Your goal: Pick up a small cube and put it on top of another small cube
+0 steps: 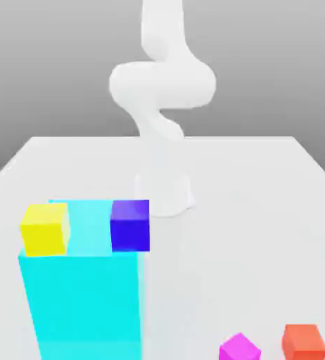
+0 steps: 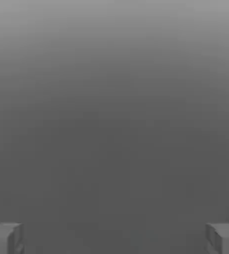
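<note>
A small red-orange cube (image 1: 304, 342) rests on the white table (image 1: 264, 211) near the front edge, at the exterior view's right. Just to its left lies a magenta cube (image 1: 239, 348). On top of a tall cyan block (image 1: 84, 302) sit a yellow cube (image 1: 45, 228) and a blue cube (image 1: 130, 225). The white arm (image 1: 162, 84) rises behind the block, at the table's middle. In the hand view my gripper (image 2: 114, 238) is open, its two grey fingertips (image 2: 5, 238) far apart, with nothing between them and plain grey beyond.
The tall cyan block takes up the front left of the table and stands well in front of the arm's lower column (image 1: 167, 281). Bare table surface stretches between that column and the two cubes at the front right.
</note>
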Available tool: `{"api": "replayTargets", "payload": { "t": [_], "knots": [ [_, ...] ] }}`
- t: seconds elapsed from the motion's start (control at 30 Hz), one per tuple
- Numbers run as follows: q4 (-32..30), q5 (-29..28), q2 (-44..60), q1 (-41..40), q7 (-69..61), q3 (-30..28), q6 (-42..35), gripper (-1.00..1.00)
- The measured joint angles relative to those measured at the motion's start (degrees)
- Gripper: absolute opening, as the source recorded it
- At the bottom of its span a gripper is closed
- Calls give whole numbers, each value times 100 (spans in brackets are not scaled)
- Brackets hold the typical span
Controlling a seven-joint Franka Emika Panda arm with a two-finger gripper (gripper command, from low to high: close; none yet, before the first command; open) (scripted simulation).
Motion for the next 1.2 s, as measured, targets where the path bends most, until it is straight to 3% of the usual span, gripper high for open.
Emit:
{"api": "replayTargets", "payload": {
  "t": [0.33,0.6,0.77,1.0,1.13,1.17,1.2],
  "knots": [
    [94,782,2130,1315,-2495,-536,501,0],
    [162,1204,3783,1907,-4320,-428,913,0],
    [187,1090,4761,2160,-5199,-289,1225,0],
    [201,274,6021,2448,-5971,-167,1709,0],
    [343,189,6838,2470,-6103,-120,2290,0],
    [379,206,7017,2455,-6121,-100,2428,-100],
    [379,206,7017,2455,-6121,-100,2428,-100]
  ]
}}
